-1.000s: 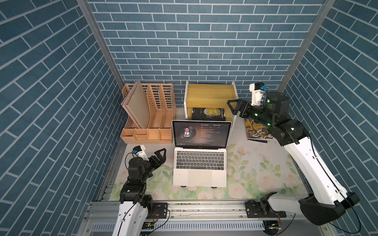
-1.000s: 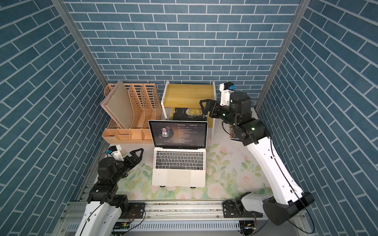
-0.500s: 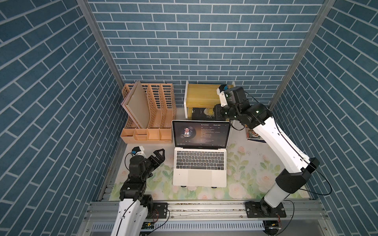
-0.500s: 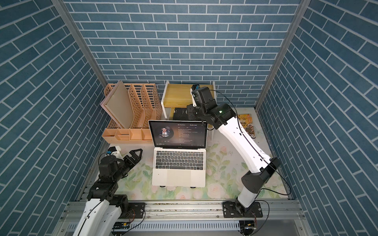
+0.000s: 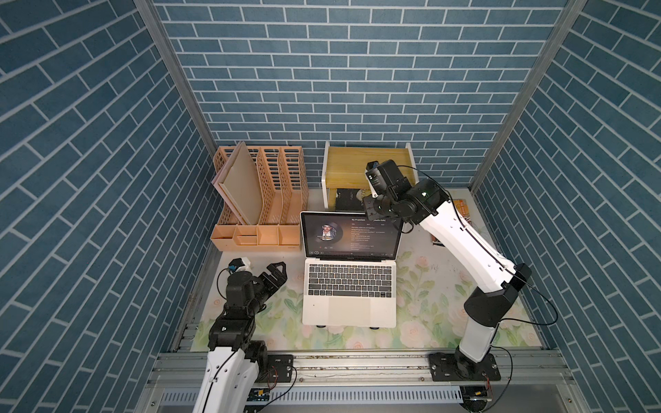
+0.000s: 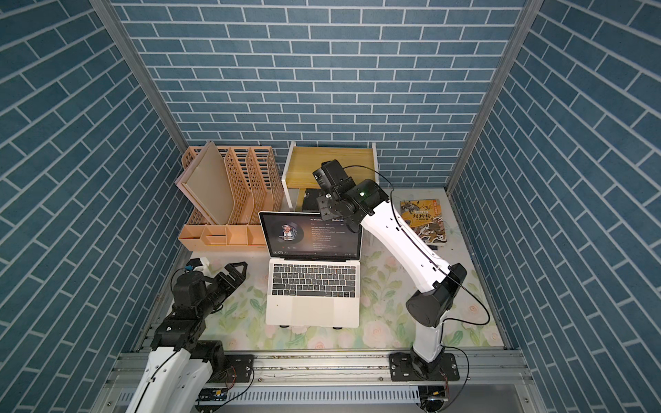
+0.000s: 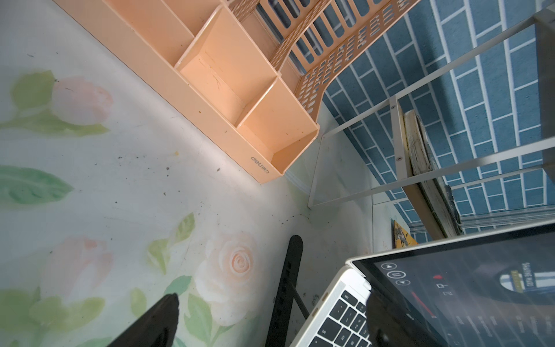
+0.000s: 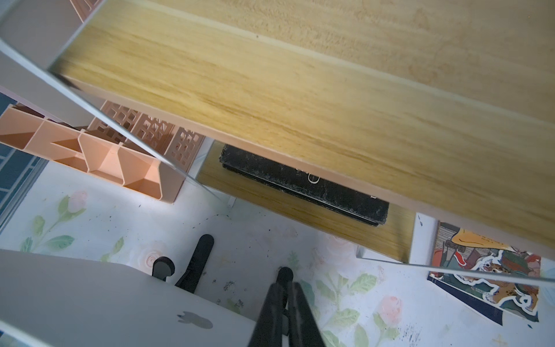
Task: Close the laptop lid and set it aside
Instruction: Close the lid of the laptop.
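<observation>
Floral mat (image 8: pixel 240 246) spreads beyond the laptop lid (image 8: pixel 90 300); right gripper (image 8: pixel 286 285) pinched together there, left gripper (image 5: pixel 277 275) apart.

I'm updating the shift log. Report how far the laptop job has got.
Done: nothing; the laptop lid stands open, screen lit. In hand: the right gripper is shut and empty behind the lid's back, contact unclear; the left gripper is open beside the laptop. Left: fold the lid down, then move the laptop aside.
</observation>
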Controlling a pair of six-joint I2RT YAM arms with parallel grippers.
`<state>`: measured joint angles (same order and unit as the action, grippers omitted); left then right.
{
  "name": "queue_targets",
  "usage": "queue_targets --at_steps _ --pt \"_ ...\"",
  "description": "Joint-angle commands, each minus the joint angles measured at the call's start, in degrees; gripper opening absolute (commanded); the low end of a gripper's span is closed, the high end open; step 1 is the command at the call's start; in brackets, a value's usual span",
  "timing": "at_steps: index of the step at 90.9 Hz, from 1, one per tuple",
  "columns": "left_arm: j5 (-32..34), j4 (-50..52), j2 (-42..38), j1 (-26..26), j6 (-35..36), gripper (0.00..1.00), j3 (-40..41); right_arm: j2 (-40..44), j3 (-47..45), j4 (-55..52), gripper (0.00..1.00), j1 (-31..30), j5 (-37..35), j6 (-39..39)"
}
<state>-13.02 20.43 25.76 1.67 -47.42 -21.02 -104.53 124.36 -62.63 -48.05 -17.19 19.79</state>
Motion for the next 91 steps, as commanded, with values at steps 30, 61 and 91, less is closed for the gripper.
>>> queue_targets --at_steps 30,61,91 --pt "8.7 6.7 -0.5 -0.2 -2.7 1.00 -5.2 1.2 -0.4 -5.6 0.10 -4.2 -1.0 -1.0" --pt "8.3 7.4 -2.6 -0.2 -4.0 1.00 -7.7 4.0 -5.3 -6.8 0.10 -7.0 1.6 -1.3" --pt "7.1 8.5 -2.8 -0.2 -4.7 1.00 -11.6 7.6 -10.0 -7.4 0.11 -10.8 2.2 0.5"
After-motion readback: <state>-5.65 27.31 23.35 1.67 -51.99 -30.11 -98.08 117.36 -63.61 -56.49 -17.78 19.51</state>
